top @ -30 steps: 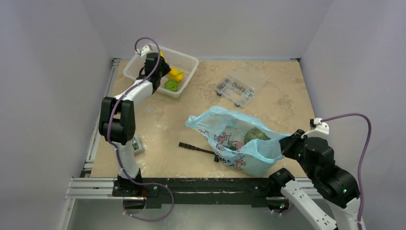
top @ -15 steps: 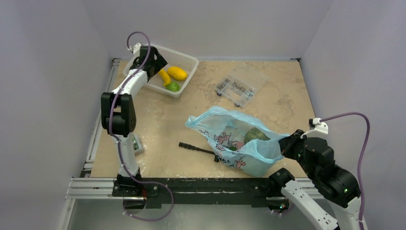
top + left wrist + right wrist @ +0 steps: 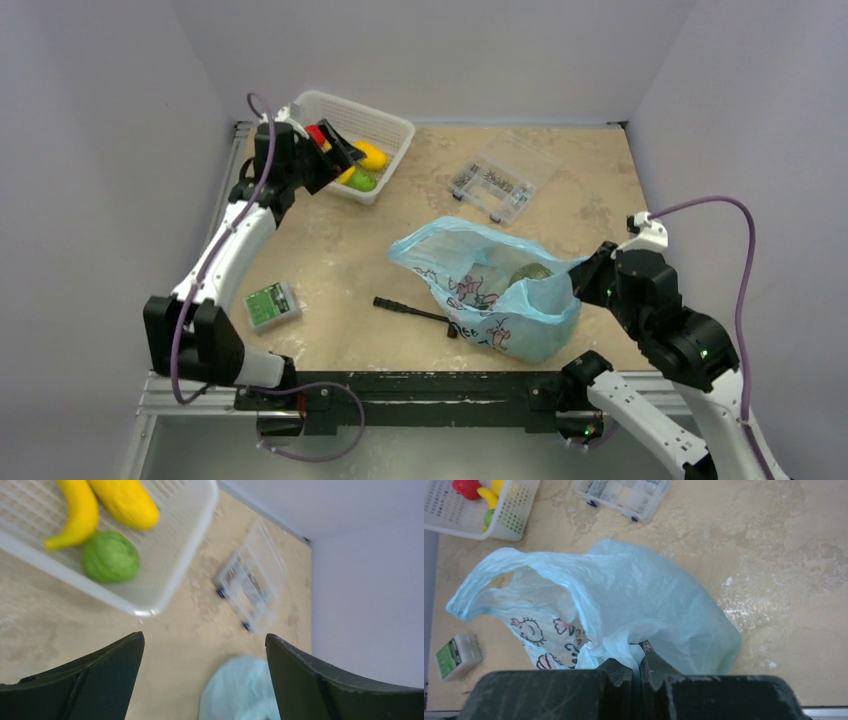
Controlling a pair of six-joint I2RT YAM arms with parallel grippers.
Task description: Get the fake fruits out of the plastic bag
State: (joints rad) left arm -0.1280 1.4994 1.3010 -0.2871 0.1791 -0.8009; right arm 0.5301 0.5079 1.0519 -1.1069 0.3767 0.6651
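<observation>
The light-blue plastic bag (image 3: 480, 290) lies near the front of the table with its mouth facing up. My right gripper (image 3: 583, 278) is shut on the bag's right rim (image 3: 634, 647) and holds it up. A green fruit (image 3: 531, 272) shows inside the bag. My left gripper (image 3: 204, 636) hangs open and empty above the edge of the white basket (image 3: 392, 128). In that basket lie a banana (image 3: 80, 510), an orange-yellow oval fruit (image 3: 125, 502), a green round fruit (image 3: 110, 557) and a red fruit (image 3: 317, 133).
A clear compartment box (image 3: 500, 182) of small parts stands at the back centre. A small green-and-white box (image 3: 272, 305) lies at the front left. A black tool (image 3: 410, 312) rests just left of the bag. Walls close in the table at the left, back and right.
My left gripper opened over the basket and rose. A red fruit now shows in the basket. My right gripper rose slightly with the bag's rim.
</observation>
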